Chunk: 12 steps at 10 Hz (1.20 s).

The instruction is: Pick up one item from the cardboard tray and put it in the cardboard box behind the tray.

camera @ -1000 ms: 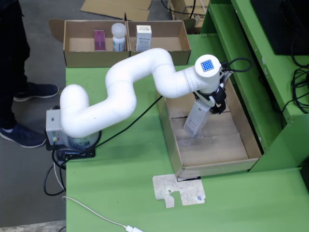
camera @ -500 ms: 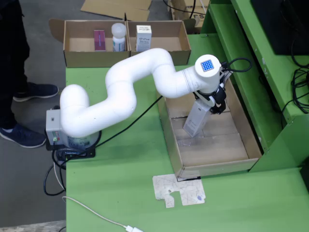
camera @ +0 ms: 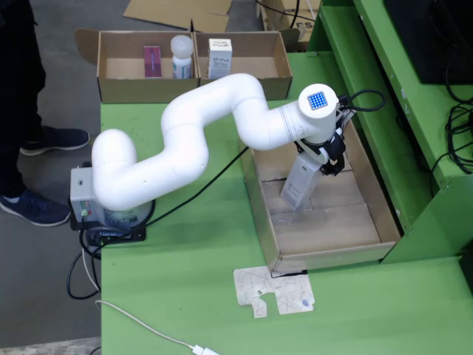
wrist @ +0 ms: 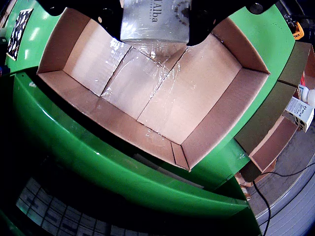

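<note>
Writing: the pale box (wrist: 155,20) in the pincer reads "Alba" in the wrist view; its other print is too small to read.
Pincer: the pincer (camera: 316,161) is pinching the pale box (camera: 299,185) at its upper end, a dark finger (wrist: 110,19) on either side.
Item place: the box hangs tilted below the pincer, its lower end close over the floor of the cardboard tray (camera: 384,222); contact cannot be judged.
Arm: the white arm (camera: 185,133) reaches from its base across the green surface (camera: 185,281), wrist bent down into the tray.
Cardboard box: the cardboard box (camera: 118,85) sits well apart from the pincer, up and left in the fixed view, holding a white bottle (camera: 182,57) and a small carton (camera: 219,58).
</note>
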Each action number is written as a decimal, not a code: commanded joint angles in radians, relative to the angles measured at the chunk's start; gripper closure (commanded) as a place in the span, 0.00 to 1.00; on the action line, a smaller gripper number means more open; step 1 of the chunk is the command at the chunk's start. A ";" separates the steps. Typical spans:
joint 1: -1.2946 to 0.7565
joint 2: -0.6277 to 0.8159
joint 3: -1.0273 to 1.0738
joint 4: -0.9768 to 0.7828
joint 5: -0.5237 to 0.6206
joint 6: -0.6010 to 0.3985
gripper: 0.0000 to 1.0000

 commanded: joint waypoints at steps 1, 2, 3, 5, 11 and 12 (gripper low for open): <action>-0.028 0.077 0.024 -0.009 0.026 0.012 1.00; -0.030 0.086 0.024 0.002 0.025 0.023 1.00; -0.035 0.091 0.024 0.019 0.024 0.032 1.00; -0.031 0.116 0.024 0.049 0.005 0.040 1.00; -0.006 0.185 0.024 0.082 -0.039 0.105 1.00; -0.006 0.185 0.024 0.082 -0.039 0.105 1.00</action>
